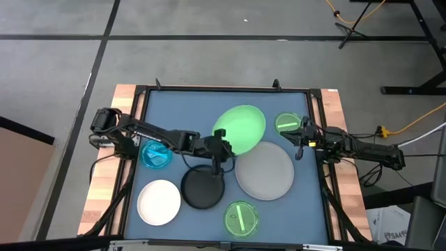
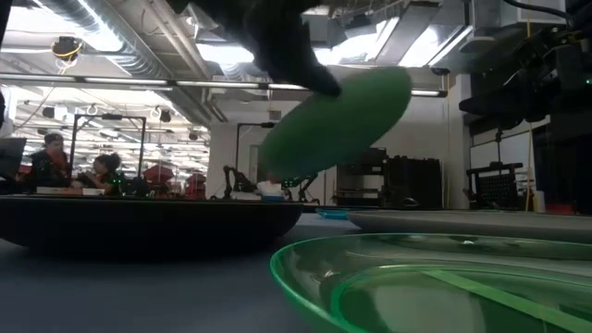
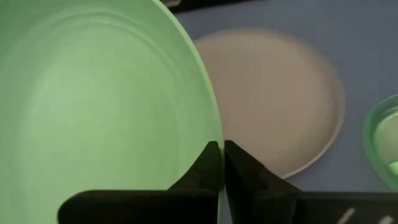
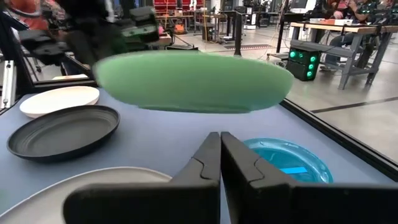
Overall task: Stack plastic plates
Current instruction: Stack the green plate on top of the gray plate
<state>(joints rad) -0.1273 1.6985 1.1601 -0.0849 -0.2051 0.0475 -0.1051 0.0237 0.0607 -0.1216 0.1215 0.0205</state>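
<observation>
High view: left gripper (image 1: 221, 139) pinched the rim of the large light green plate (image 1: 241, 127), which was carried clear of the table (image 1: 188, 104). Large grey plate (image 1: 264, 169) lay just beyond and below it; black plate (image 1: 203, 187) sat under the wrist. Right gripper (image 1: 301, 139) waited pressed together, empty, beside a small green plate (image 1: 286, 123).

Low view: green plate (image 2: 338, 118) hung tilted, aloft.

Left wrist view: fingertips (image 3: 211, 163) clamped only the green plate's (image 3: 99, 106) edge; grey plate (image 3: 273, 99) ahead.

Right wrist view: own fingers (image 4: 219, 163) together; blue plate (image 4: 287, 158) just past them.

Risk, judged: the thin edge-hold might slip or swing, dropping the plate off-centre on the grey one.
</observation>
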